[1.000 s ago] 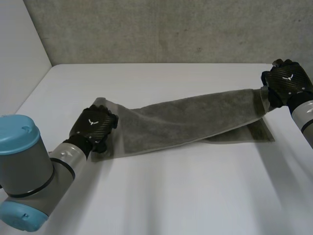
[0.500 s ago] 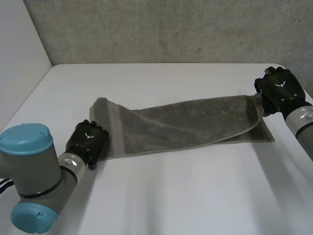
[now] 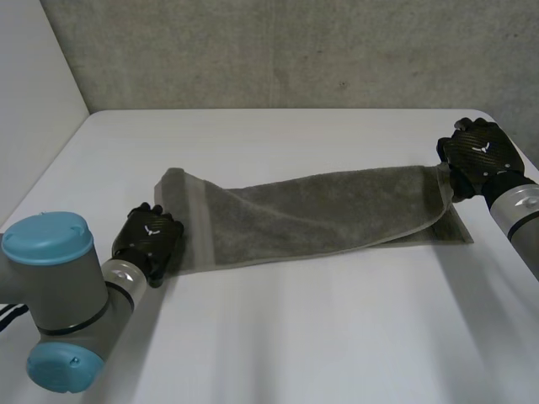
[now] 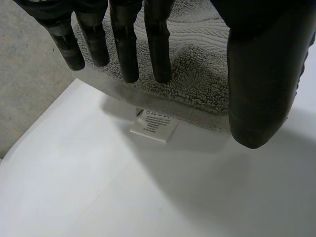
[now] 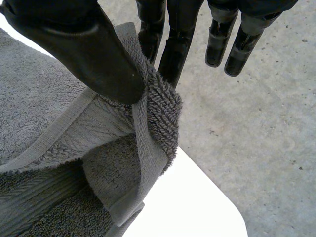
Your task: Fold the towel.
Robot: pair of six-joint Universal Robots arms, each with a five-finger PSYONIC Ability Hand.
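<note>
Long grey terry towel [image 3: 320,215] lies stretched across the white table [image 3: 295,337], left end flat, right end raised off the surface. Right hand [image 3: 477,153] pinches the raised far-right corner between thumb and fingers. Left hand [image 3: 150,242] sits at the towel's left end, fingers straight and loose, grasping nothing; small white label [image 4: 154,125] just beyond their tips.

Grey towel [image 3: 320,215] bars the middle — open table [image 3: 295,337] nearer, farther
</note>
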